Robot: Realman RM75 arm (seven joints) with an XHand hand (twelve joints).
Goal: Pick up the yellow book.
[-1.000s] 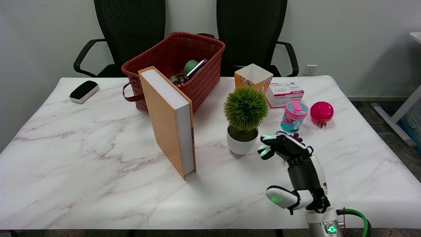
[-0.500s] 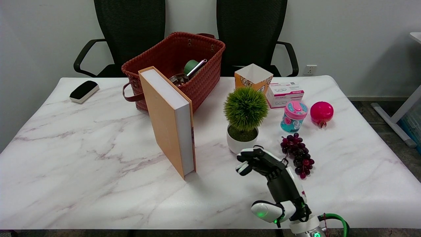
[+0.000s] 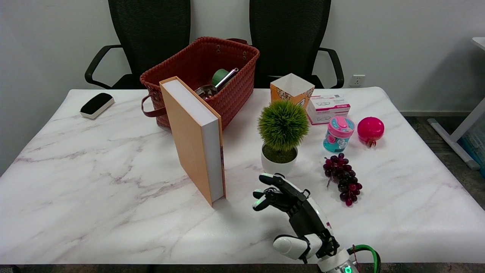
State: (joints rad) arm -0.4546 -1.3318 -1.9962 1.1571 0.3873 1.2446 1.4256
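Black-and-white right hand (image 3: 293, 216) fingers (image 3: 269, 179) spread, holding nothing

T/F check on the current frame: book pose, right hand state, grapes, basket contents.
1. The yellow book stands upright on the table. True.
2. The right hand grips the book. False: it is apart from it, holding nothing, fingers spread.
3. The grapes lie in the red basket. False: they lie on the table, right of the potted plant.
4. The basket holds a green item. True.
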